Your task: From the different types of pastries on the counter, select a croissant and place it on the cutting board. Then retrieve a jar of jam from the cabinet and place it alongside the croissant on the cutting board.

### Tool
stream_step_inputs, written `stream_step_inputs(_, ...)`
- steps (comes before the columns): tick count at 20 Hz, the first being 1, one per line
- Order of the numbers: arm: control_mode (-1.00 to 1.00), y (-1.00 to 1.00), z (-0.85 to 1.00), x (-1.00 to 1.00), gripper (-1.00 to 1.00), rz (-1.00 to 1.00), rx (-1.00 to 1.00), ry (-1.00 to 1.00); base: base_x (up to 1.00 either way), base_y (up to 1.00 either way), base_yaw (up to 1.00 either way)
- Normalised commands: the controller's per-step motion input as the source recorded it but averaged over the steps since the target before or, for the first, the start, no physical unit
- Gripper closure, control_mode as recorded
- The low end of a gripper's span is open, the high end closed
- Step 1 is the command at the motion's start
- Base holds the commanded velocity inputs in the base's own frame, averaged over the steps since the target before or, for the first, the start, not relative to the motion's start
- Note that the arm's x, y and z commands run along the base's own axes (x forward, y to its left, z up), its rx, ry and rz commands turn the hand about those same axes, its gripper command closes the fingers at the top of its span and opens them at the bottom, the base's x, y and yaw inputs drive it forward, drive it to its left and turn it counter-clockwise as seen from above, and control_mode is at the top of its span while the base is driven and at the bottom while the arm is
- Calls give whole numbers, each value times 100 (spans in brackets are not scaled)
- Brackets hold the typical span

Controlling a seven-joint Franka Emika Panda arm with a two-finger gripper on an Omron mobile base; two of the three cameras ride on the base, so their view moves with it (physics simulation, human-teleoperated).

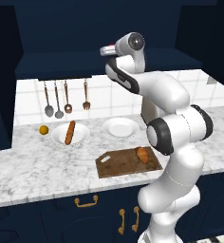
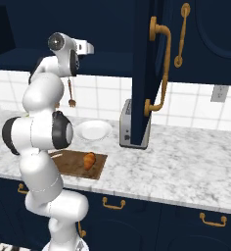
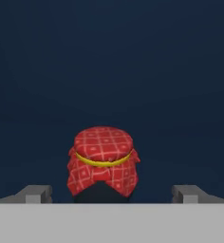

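— Where do we stand with the croissant?

— We see it lying on the cutting board, toward the end nearest the arm, so we judge the first half of the task done. The board sits on the counter in front of an empty white plate; the baguette rests on its own plate further along, with a small round orange fruit beside it.

— And the hand?

— We have it raised into the cabinet, reaching level into the shadowy recess. In the hand view the gripper has its two fingertips spread wide apart, one on either side of the jar of jam, with clear gaps both sides. Nothing is clamped yet (the jar looks just ahead of the tips, though we cannot tell how far in).

— Why held like that?

— We reckon the spread lets the fingers pass round the jar's body before closing.

— What is it like to grip?

— A squat, dark jar under a gathered red cloth cover, checked in white and tied with a yellow band. The cloth flares wider than the body, so we would want the pads below it, on what seems hard and smooth. The board is dark, mottled wood, with a handle tab; the counter is veined marble.
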Motion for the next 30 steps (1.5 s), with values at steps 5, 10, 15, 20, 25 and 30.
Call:
stream_step_inputs(5,-100,1,-13,4,-100,0,0,0,0,0,0)
stream_step_inputs(10,-100,16,-3,26,-100,0,0,0,0,0,0)
stream_step_inputs(15,-100,4,-1,31,-100,0,0,0,0,0,0)
stream_step_inputs(20,-100,0,0,10,-100,0,0,0,0,0,0)
stream_step_inputs(25,-100,0,-4,0,-100,0,0,0,0,0,0)
stream_step_inputs(30,-100,4,-6,0,100,0,0,0,0,0,0)
